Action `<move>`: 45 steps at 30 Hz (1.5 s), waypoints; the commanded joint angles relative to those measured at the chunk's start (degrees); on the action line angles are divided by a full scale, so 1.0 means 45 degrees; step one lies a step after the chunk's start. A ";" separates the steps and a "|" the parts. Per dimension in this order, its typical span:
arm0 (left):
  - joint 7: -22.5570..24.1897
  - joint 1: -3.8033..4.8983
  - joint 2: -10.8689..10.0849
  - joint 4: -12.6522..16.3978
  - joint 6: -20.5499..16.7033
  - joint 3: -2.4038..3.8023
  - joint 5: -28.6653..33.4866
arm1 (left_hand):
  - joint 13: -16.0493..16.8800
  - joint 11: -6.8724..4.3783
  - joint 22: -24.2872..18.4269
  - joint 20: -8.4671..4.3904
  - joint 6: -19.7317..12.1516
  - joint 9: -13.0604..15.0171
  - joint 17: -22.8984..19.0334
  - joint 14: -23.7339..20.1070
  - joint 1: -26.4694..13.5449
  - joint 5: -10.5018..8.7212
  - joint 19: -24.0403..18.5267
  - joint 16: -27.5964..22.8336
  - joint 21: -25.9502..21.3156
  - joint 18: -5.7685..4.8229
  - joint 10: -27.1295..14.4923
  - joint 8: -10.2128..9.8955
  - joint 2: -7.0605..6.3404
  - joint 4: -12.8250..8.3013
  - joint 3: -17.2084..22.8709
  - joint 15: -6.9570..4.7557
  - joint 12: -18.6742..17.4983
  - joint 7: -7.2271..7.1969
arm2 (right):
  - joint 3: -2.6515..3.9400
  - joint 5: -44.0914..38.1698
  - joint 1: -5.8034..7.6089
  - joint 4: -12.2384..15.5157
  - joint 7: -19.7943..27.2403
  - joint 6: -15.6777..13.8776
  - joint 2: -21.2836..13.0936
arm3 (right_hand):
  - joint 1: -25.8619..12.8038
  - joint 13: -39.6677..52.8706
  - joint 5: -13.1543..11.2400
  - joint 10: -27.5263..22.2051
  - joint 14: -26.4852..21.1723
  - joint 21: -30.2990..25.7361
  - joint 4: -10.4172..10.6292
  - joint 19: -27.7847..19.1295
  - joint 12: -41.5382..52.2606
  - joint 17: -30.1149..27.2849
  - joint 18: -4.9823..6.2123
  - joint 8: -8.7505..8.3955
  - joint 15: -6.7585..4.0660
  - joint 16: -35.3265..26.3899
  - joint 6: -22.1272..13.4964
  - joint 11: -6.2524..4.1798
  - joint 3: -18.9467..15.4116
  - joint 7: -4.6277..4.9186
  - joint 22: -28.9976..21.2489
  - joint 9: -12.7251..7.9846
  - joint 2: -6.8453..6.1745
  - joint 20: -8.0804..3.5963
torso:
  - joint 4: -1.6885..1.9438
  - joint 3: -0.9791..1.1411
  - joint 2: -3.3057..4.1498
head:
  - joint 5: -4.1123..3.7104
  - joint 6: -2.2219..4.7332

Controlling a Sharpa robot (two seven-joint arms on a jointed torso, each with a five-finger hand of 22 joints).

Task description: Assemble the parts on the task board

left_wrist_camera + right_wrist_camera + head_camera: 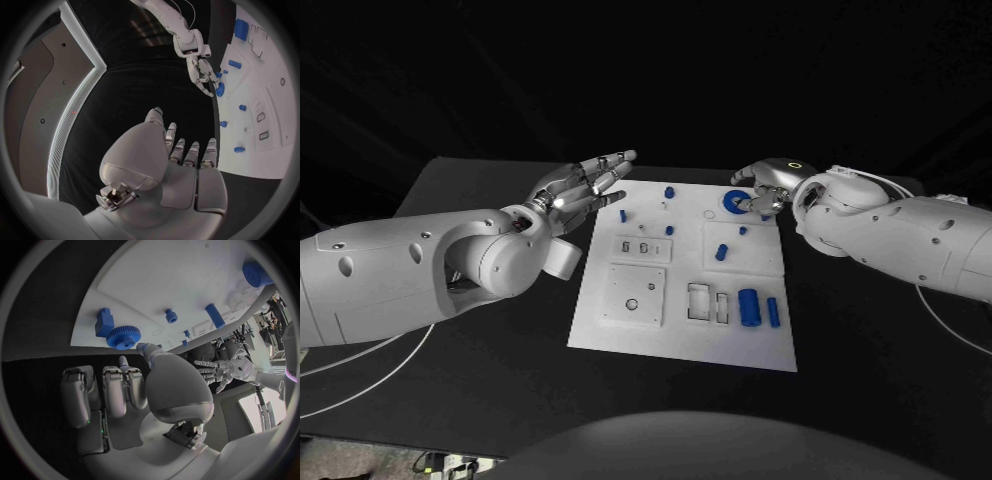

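The white task board (635, 338) lies in the middle of the black table. A blue gear (733, 203) sits near its far right corner, with a blue block (104, 321) beside it. My right hand (764, 186) hovers just at that corner, fingers apart and holding nothing, the thumb tip (142, 346) close to the gear (123, 337). My left hand (589, 185) hangs above the table off the board's far left corner, flat and spread, empty. Small blue pegs (669, 230) stand on the far half. A blue cylinder (749, 305) and a blue bar (773, 312) lie in the near right part.
Two raised white plates (635, 295) with slots and a hole take the board's left side. Rectangular recesses (700, 300) lie next to the cylinder. Black table (488, 370) shows on all sides of the board. A white cable (358, 370) trails under my left arm.
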 commanded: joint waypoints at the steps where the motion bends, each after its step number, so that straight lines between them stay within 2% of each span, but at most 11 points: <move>1: 0.0033 -0.0001 0.0045 0.0012 0.0244 0.0009 -0.0041 | 0.0019 0.0018 0.0016 0.0035 0.0065 0.0011 0.0020 0.0017 0.0129 0.0070 0.0031 0.0068 0.0079 0.0222 0.0041 0.0058 0.0026 -0.0010 -0.0022 0.0101 0.0071 0.0014 | -0.0001 0.0119 0.0002 -0.0016 0.0165 -0.0066 0.0010 | 0.0310 0.3355 0.0143 0.1326 0.1352 -0.0079 -0.0300 0.0730 0.0049 0.3352 0.0098 -0.0006 -0.0005 0.0044 -0.0099 -0.0028 0.0380 -0.0024 0.3114 -0.0087 -0.0169 -0.0017 | 0.0006 0.0000 0.0000 | 0.0007 0.0001; 4: 0.0027 -0.0004 0.0061 0.0007 0.0253 0.0009 -0.0041 | 0.0019 0.0020 0.0016 0.0036 0.0066 0.0011 0.0020 0.0016 0.0140 0.0088 0.0030 0.0070 0.0079 0.0221 0.0040 0.0059 0.0029 -0.0014 -0.0019 0.0103 0.0070 0.0015 | -0.0001 0.0082 0.0003 -0.0023 0.0107 0.0058 0.0013 | 0.0476 0.3355 0.0083 0.1326 0.1352 -0.0051 -0.0544 0.0765 0.0049 0.3352 0.0087 0.0002 0.0004 0.0044 -0.0125 -0.0014 0.0626 0.0001 0.3127 -0.0146 -0.0297 -0.0012 | 0.0004 0.0000 0.0004 | 0.0015 0.0001; 6: 0.0023 -0.0005 0.0074 0.0001 0.0261 0.0009 -0.0041 | 0.0019 0.0022 0.0015 0.0037 0.0058 0.0010 0.0021 0.0020 0.0154 0.0113 0.0030 0.0075 0.0080 0.0221 0.0042 0.0058 0.0031 -0.0020 -0.0014 0.0107 0.0070 0.0017 | -0.0001 0.0031 0.0003 -0.0038 0.0037 0.0181 0.0019 | 0.0561 0.3355 -0.0316 0.1326 0.1352 -0.0008 -0.0720 0.0819 0.0049 0.3352 0.0072 0.0038 0.0025 0.0044 -0.0058 0.0018 0.0765 0.0040 0.3148 -0.0162 -0.0393 -0.0001 | 0.0003 0.0000 0.0006 | 0.0018 0.0001; 9: 0.0015 -0.0008 0.0096 -0.0007 0.0277 0.0009 -0.0041 | 0.0019 0.0024 0.0017 0.0039 0.0056 0.0009 0.0022 0.0022 0.0168 0.0134 0.0034 0.0078 0.0084 0.0220 0.0041 0.0058 0.0033 -0.0025 -0.0009 0.0109 0.0069 0.0019 | -0.0001 -0.0048 0.0004 -0.0074 -0.0068 0.0389 0.0033 | 0.0558 0.3355 -0.1267 0.1326 0.1352 0.0048 -0.0856 0.0889 0.0049 0.3352 0.0051 0.0105 0.0077 0.0044 0.0129 0.0080 0.0841 0.0105 0.3174 -0.0124 -0.0457 0.0042 | 0.0005 0.0002 0.0001 | 0.0013 0.0001; 12: 0.0009 -0.0010 0.0110 -0.0010 0.0288 0.0009 -0.0041 | 0.0018 0.0024 0.0017 0.0039 0.0056 0.0009 0.0022 0.0022 0.0169 0.0136 0.0035 0.0078 0.0085 0.0220 0.0041 0.0058 0.0033 -0.0025 -0.0009 0.0110 0.0069 0.0019 | -0.0001 -0.0087 0.0003 -0.0116 -0.0137 0.0495 0.0047 | 0.0415 0.3355 -0.2691 0.1326 0.1352 0.0092 -0.0833 0.0946 0.0049 0.3352 0.0035 0.0154 0.0127 0.0044 0.0290 0.0134 0.0704 0.0151 0.3195 -0.0035 -0.0471 0.0093 | 0.0003 0.0001 0.0008 | 0.0017 0.0001; 15: 0.0003 -0.0012 0.0122 -0.0019 0.0298 0.0009 -0.0041 | 0.0018 0.0027 0.0020 0.0042 0.0059 0.0009 0.0022 0.0023 0.0186 0.0163 0.0040 0.0081 0.0090 0.0220 0.0041 0.0061 0.0033 -0.0031 -0.0004 0.0113 0.0069 0.0020 | -0.0001 -0.0107 0.0003 -0.0169 -0.0199 0.0572 0.0073 | 0.0226 0.3355 -0.3837 0.1326 0.1352 0.0110 -0.0724 0.0969 0.0049 0.3352 0.0029 0.0182 0.0154 0.0044 0.0382 0.0158 0.0458 0.0169 0.3204 0.0080 -0.0469 0.0125 | -0.0001 0.0001 0.0001 | 0.0014 0.0001; 19: -0.0001 -0.0014 0.0130 -0.0023 0.0311 0.0009 -0.0040 | 0.0018 0.0027 0.0020 0.0042 0.0059 0.0009 0.0022 0.0023 0.0186 0.0163 0.0040 0.0081 0.0090 0.0220 0.0041 0.0061 0.0033 -0.0031 -0.0004 0.0113 0.0069 0.0020 | -0.0001 -0.0128 0.0002 -0.0215 -0.0255 0.0647 0.0104 | 0.0119 0.3355 -0.4305 0.1326 0.1352 0.0126 -0.0647 0.0989 0.0049 0.3352 0.0023 0.0217 0.0172 0.0044 0.0463 0.0182 0.0264 0.0190 0.3211 0.0194 -0.0458 0.0145 | 0.0002 0.0002 0.0004 | 0.0022 0.0001; 23: -0.0003 -0.0015 0.0136 -0.0024 0.0318 0.0009 -0.0040 | 0.0018 0.0028 0.0022 0.0045 0.0053 0.0009 0.0024 0.0028 0.0200 0.0187 0.0046 0.0086 0.0096 0.0219 0.0041 0.0061 0.0034 -0.0034 -0.0001 0.0116 0.0069 0.0022 | -0.0001 -0.0148 0.0002 -0.0252 -0.0283 0.0705 0.0131 | 0.0156 0.3355 -0.4281 0.1326 0.1352 0.0121 -0.0649 0.0984 0.0049 0.3352 0.0025 0.0396 0.0174 0.0044 0.0760 0.0178 0.0181 0.0177 0.3209 0.0418 -0.0379 0.0154 | 0.0001 0.0000 0.0002 | 0.0026 0.0001; 28: 0.0004 -0.0016 0.0142 -0.0024 0.0320 0.0009 -0.0040 | 0.0018 0.0028 0.0022 0.0045 0.0053 0.0009 0.0024 0.0028 0.0200 0.0187 0.0046 0.0086 0.0096 0.0219 0.0041 0.0061 0.0034 -0.0034 -0.0001 0.0116 0.0069 0.0022 | -0.0001 -0.0158 0.0001 -0.0311 -0.0294 0.0804 0.0167 | 0.0313 0.3355 -0.3582 0.1326 0.1352 0.0117 -0.0760 0.0978 0.0049 0.3352 0.0027 0.0768 0.0159 0.0044 0.1220 0.0153 0.0149 0.0155 0.3207 0.0966 -0.0271 0.0140 | 0.0003 -0.0001 0.0005 | 0.0025 0.0001; 32: 0.0003 -0.0016 0.0139 -0.0023 0.0323 0.0009 -0.0040 | 0.0018 0.0028 0.0022 0.0045 0.0053 0.0009 0.0024 0.0028 0.0200 0.0187 0.0046 0.0086 0.0096 0.0219 0.0041 0.0061 0.0034 -0.0034 -0.0001 0.0116 0.0069 0.0022 | -0.0001 -0.0175 0.0000 -0.0362 -0.0301 0.0909 0.0197 | 0.0372 0.3355 -0.3241 0.1326 0.1352 0.0102 -0.0827 0.0958 0.0049 0.3352 0.0033 0.0986 0.0146 0.0044 0.1385 0.0129 0.0131 0.0132 0.3199 0.1403 -0.0214 0.0123 | 0.0003 0.0002 0.0003 | 0.0044 0.0001; 45: -0.0016 -0.0019 0.0155 -0.0026 0.0342 0.0009 -0.0040 | 0.0020 0.0031 0.0024 0.0049 0.0048 0.0008 0.0025 0.0030 0.0212 0.0208 0.0051 0.0091 0.0102 0.0219 0.0049 0.0061 0.0034 -0.0033 0.0001 0.0120 0.0070 0.0025 | -0.0001 -0.0291 -0.0002 -0.0465 -0.0351 0.1262 0.0264 | 0.0681 0.3355 -0.2976 0.1326 0.1352 0.0003 -0.1145 0.0829 0.0049 0.3352 0.0069 0.1286 0.0121 0.0044 0.1519 0.0111 0.0191 0.0106 0.3151 0.2153 -0.0188 0.0104 | 0.0000 0.0003 0.0008 | 0.0036 0.0001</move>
